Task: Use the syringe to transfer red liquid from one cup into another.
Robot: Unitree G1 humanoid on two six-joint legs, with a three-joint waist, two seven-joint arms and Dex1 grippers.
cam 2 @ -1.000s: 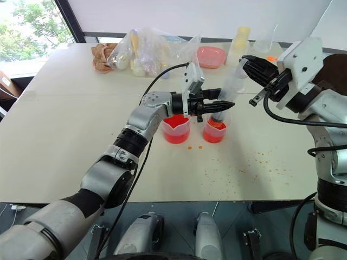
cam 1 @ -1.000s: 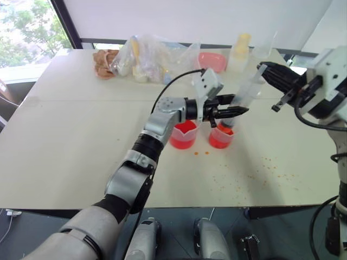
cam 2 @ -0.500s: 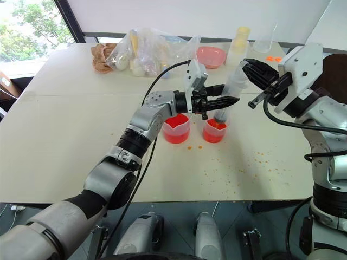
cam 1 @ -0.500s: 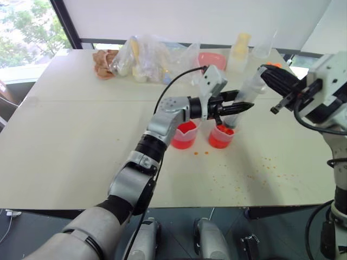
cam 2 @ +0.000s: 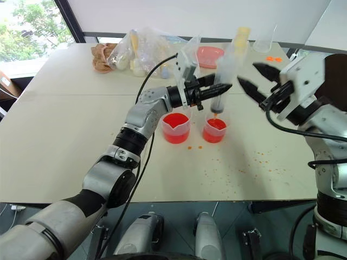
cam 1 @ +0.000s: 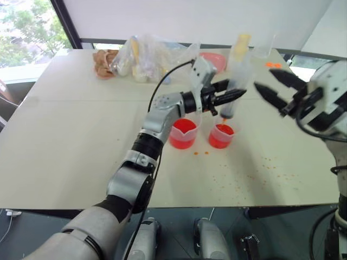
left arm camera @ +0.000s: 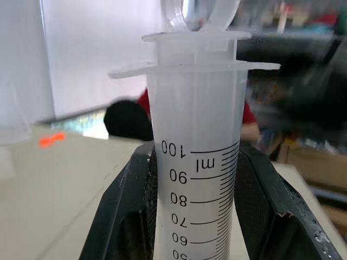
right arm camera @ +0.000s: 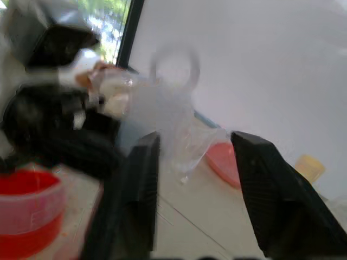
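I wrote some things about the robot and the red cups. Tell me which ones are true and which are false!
1. The left gripper is holding the syringe. True.
2. The right gripper is squeezing the syringe too. False: its fingers are open and apart from the syringe.
3. Both cups have red liquid in them. True: the spouted beaker and the smaller cup both do.
4. The syringe tip is dipped deep in the smaller cup. False: the tip hangs above that cup.
5. The table has little orange drops on it. True: they lie near the cups.
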